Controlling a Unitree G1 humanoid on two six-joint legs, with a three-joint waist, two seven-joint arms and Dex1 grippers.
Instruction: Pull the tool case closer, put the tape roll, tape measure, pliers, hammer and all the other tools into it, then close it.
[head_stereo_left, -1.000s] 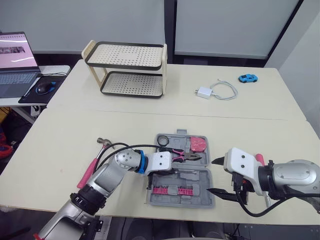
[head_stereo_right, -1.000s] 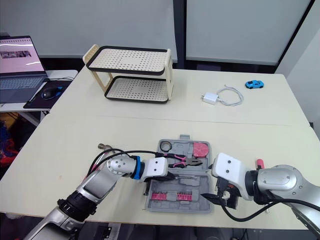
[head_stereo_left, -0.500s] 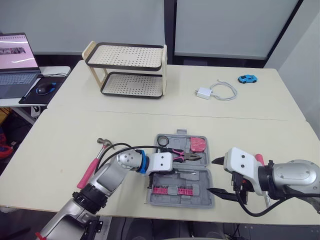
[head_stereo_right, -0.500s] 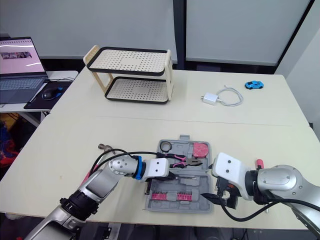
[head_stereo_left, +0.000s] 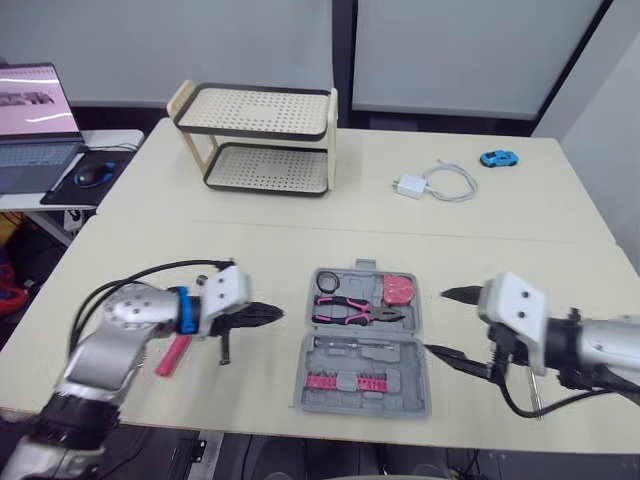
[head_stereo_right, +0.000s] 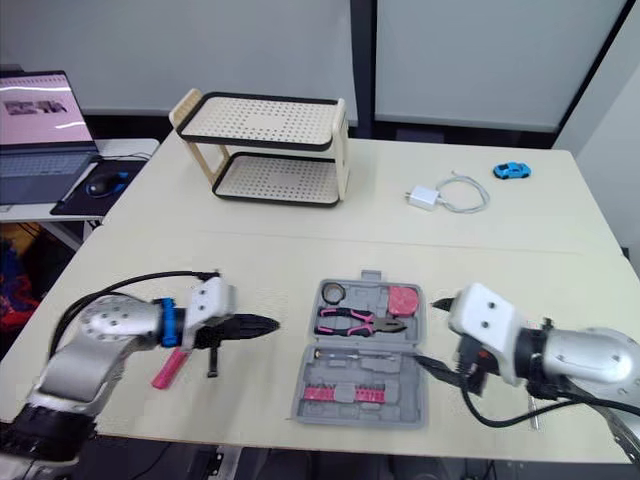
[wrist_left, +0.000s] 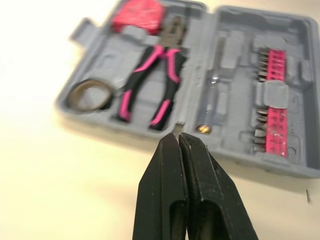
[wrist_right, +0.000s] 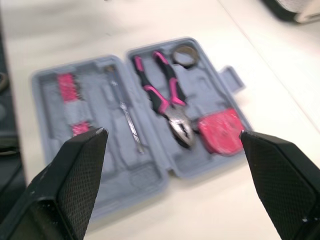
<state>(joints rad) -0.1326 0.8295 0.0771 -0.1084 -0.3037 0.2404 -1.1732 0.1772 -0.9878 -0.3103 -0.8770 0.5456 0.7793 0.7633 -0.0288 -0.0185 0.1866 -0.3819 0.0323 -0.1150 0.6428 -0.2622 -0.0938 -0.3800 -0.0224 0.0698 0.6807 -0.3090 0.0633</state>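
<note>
The left claw (head_stereo_left: 270, 315) has withdrawn left of the tool case (head_stereo_left: 392, 356), pressed together and empty, right claw (head_stereo_left: 435, 322) spread; unopened, it may knock the hammer (head_stereo_left: 172, 353) away.
</note>
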